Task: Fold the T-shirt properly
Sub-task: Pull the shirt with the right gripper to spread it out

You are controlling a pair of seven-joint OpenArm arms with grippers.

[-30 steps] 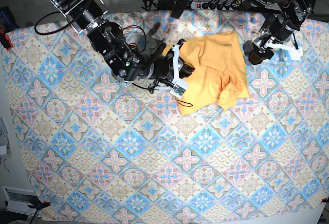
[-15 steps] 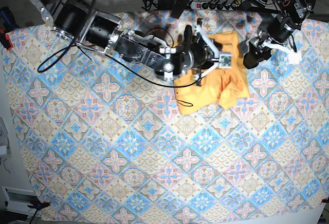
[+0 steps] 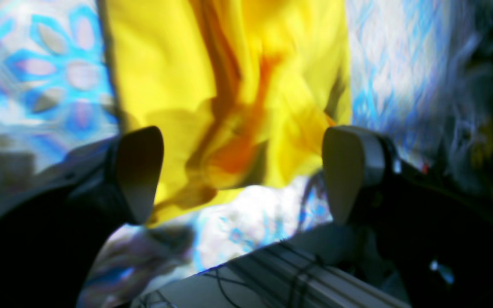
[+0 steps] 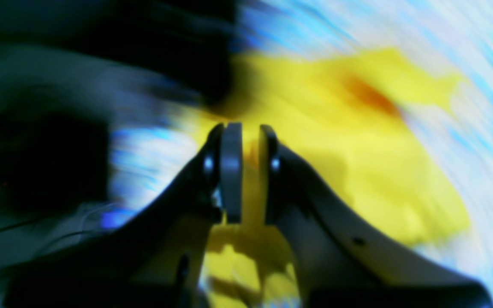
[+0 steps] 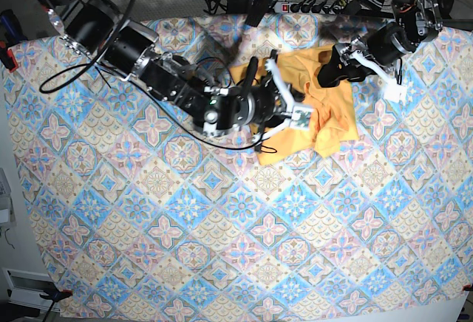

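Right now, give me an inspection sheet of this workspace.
Surface: tablecloth, blue-and-pink pattern, covers the table.
Job's things: T-shirt, yellow-orange, spread out but wrinkled at the far side, not folded flat.
Clutter: nothing seen.
Grippers: right gripper has its jaws nearly together with yellow cloth showing in the narrow gap; the view is blurred, so a grip cannot be confirmed. Left gripper has its jaws wide apart and holds nothing, with the shirt beyond them.
Cables: black cable loops over the cloth beside the right arm; more cables and a power strip lie past the far edge.
Surroundings: grey floor beyond the table; little else discernible.
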